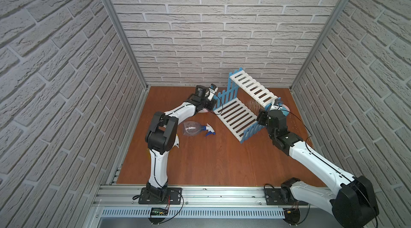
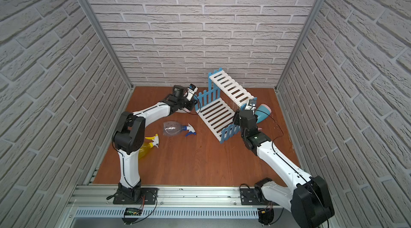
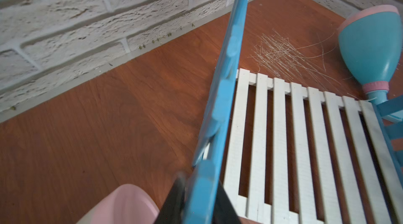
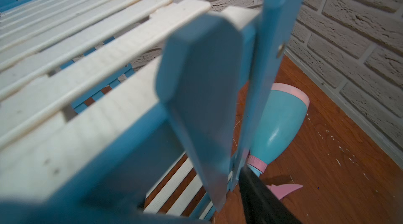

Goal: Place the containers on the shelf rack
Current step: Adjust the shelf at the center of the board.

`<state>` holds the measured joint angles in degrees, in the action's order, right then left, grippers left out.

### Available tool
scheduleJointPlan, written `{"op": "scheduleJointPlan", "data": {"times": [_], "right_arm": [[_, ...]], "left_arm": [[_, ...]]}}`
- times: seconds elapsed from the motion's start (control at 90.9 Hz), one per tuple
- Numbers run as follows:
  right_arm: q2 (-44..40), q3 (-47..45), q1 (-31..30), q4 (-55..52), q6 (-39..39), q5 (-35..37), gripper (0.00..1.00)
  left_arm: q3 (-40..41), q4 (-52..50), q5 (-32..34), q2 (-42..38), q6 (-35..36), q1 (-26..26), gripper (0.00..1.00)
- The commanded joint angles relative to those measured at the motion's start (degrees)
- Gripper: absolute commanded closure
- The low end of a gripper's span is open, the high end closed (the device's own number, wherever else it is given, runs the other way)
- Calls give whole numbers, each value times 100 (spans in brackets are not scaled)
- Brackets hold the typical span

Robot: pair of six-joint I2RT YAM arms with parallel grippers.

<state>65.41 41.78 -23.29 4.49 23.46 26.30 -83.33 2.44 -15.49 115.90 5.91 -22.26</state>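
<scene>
**Both arms reach to the ends of the shelf rack**

The left arm (image 1: pixel 178 111) bends up from the lower rail toward upper centre, elbow raised. The left jaws are clamped on a blue picket of the shelf rack (image 1: pixel 235 115), which stands right of centre. The right arm (image 1: pixel 311 155) slants in from the lower right to the rack's other side frame. One black finger (image 4: pixel 259 188) sits beside a post; whether the right jaws grip it cannot be told.

Four bottles are off the rack, on the counter (image 1: pixel 211 160):
- The clear bottle (image 1: pixel 192 128) is at centre.
- The yellow bottle (image 2: pixel 145 147) is behind the left elbow.
- The light-blue bottle (image 2: pixel 263 112) is right of the rack.
- The cream-pink bottle (image 3: pixel 122 205) is beside the left jaws.

Their contents cannot be made out.
</scene>
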Motion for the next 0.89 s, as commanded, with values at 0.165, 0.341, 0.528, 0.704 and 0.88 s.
{"op": "scheduleJointPlan", "data": {"times": [0.165,0.341,0.528,0.704,0.88], "right_arm": [[621,398,256,686,-522,-903,39],[1066,571,438,1096,-748,-1345,40],[1640,850,572,1486,-1063,-1613,42],[2237,1227,647,1779,-1267,-1893,44],[2547,1514,700,1810,-1323,-2035,41]], "left_arm": [[1145,1128,706,-975,-48,-306,96],[2065,1401,1263,-1620,-473,-488,96],[2961,1279,2187,-2349,-839,-1083,96],[3469,1154,2611,-2771,-1290,-1435,95],[3630,1145,2561,-2871,-1561,-1516,90]]}}
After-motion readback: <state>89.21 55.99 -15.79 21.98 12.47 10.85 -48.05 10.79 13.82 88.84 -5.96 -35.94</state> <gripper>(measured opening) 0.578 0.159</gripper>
